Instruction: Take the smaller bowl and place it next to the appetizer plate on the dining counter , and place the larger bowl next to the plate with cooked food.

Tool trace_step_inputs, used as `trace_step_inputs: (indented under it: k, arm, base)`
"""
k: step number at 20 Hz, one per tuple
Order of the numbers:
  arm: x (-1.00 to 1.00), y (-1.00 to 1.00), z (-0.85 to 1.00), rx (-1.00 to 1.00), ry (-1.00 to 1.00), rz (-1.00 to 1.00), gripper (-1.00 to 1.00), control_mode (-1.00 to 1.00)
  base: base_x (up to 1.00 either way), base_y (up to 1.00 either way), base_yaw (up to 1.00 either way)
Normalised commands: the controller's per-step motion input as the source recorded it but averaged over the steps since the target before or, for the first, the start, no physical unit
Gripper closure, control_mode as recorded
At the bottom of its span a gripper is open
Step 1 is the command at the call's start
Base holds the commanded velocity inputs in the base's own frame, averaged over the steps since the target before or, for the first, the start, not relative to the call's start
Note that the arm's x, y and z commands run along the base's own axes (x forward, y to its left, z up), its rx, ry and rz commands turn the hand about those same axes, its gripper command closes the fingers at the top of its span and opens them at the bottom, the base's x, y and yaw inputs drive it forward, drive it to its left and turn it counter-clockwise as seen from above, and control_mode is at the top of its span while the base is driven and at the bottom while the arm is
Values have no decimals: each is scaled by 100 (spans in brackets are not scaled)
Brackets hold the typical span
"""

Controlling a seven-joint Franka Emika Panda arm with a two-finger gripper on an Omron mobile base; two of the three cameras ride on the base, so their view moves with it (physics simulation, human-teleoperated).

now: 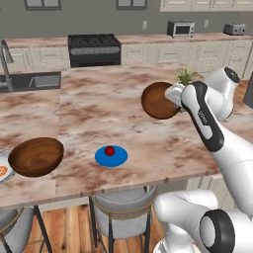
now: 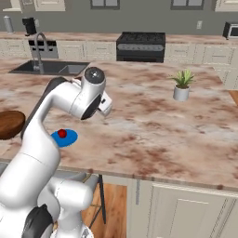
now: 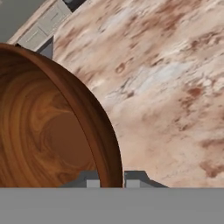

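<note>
The smaller bowl [image 1: 158, 101], dark reddish-brown wood, hangs tilted on its side above the dining counter [image 1: 104, 104], right of centre. My gripper [image 1: 171, 95] is shut on its rim. In the hand view the rim of the smaller bowl [image 3: 48, 127] runs down between my gripper's [image 3: 111, 180] two tips. The blue appetizer plate [image 1: 111, 156] [image 2: 64, 138] with a red piece lies near the front edge, to the left of and below the held bowl. The larger bowl [image 1: 35, 156] [image 2: 9, 123] stands at the far left, touching the plate with cooked food [image 1: 4, 159].
A potted plant [image 1: 186, 75] [image 2: 182, 86] stands on the counter just behind my hand. A sink with a faucet [image 1: 29, 80] [image 2: 49, 68] is set in the far left. Grey stools [image 1: 121, 205] stand under the front edge. A stove [image 1: 94, 48] is at the back wall.
</note>
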Motion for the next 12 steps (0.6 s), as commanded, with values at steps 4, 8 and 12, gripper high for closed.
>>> trace_step_inputs:
  k: [4, 8, 12]
  arm:
    - [-25, -3, 0, 14, 8, 0, 100, -100]
    - [-29, 0, 0, 14, 2, 0, 100, -100]
    - [-32, 0, 0, 20, 1, 0, 100, -100]
  base:
    - [0, 0, 0]
    - [0, 0, 0]
    - [0, 0, 0]
